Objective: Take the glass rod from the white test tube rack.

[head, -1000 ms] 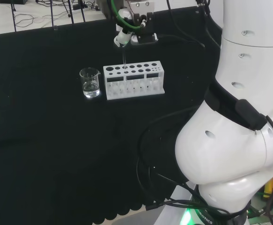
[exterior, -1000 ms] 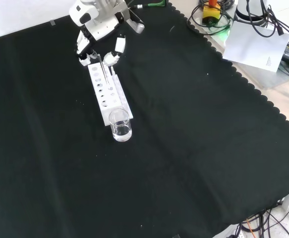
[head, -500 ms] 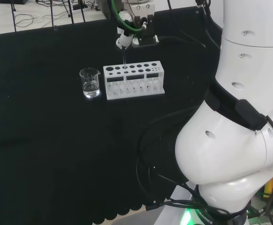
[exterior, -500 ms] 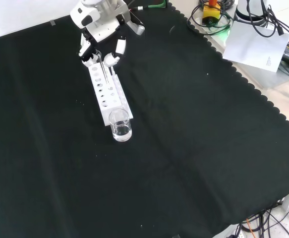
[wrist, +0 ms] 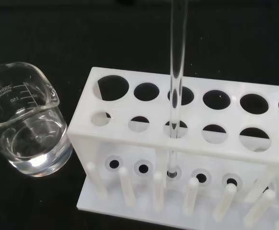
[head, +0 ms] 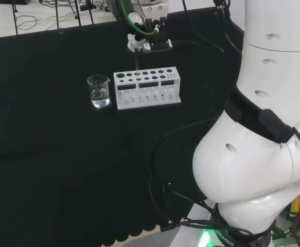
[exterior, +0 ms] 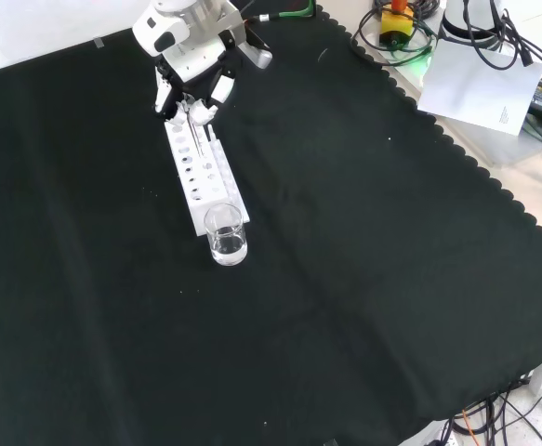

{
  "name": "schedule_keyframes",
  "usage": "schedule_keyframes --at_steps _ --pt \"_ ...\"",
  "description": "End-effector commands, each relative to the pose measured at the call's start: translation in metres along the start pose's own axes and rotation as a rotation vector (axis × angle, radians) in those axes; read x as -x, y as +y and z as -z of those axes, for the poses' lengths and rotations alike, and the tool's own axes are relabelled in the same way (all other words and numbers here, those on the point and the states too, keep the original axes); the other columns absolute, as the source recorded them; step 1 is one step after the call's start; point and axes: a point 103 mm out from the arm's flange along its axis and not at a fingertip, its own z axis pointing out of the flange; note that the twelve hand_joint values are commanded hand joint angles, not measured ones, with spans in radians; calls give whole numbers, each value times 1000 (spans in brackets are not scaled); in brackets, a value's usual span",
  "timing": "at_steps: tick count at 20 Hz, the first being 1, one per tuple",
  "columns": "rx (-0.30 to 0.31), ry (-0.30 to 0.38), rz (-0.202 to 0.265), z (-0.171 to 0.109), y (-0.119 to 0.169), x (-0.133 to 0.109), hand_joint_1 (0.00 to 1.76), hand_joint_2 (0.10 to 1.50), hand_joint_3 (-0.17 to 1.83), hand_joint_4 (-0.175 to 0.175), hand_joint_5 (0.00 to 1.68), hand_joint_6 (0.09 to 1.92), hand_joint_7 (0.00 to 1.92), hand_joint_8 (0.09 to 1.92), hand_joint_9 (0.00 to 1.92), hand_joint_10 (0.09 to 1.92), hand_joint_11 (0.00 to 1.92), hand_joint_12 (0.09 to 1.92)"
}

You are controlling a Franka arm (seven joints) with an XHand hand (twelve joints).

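hand [exterior: 189, 58] fingers pinching glass rod [wrist: 176, 86], standing in white rack [wrist: 144, 143]

White test tube rack [wrist: 144, 143] showing dark round holes in rows along its top, white pegs along its base. Clear glass rod [wrist: 176, 81] standing out against the black cloth [exterior: 363, 279], which is showing a scalloped edge. Beaker [wrist: 27, 129] looking clear, with white printed marks and clear liquid inside. Hand [exterior: 191, 79] appearing white and black. Green cable [head: 134, 23] running by it. White arm link [head: 263, 128] wearing a black band.
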Motion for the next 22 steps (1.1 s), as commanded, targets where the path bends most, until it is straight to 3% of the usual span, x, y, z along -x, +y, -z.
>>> schedule_keyframes --at_steps 1,4,6,8,11,13,22 --pt "13 19 10 0 1 -1 1212 909 582 -100 760 1346 967 1306 1237 1117 1310 1030" --pt "18 43 11 -1 2 -1 1230 840 714 -119 778 1355 982 1358 1275 1141 1391 922" --pt "33 88 14 2 1 0 1253 762 840 -157 831 1309 1011 1408 1323 1201 1440 859" --pt "63 96 23 11 -1 -1 1268 711 904 -171 878 1247 1040 1421 1344 1242 1465 838" --pt "88 94 42 25 -8 -3 1281 701 882 -175 906 1169 1070 1377 1355 1241 1487 840" --pt "79 88 41 32 -12 -3 1285 696 878 -175 916 1146 1084 1356 1362 1233 1500 845" --pt "150 78 41 79 -57 -6 1290 680 881 -175 937 1113 1109 1316 1391 1196 1521 846"
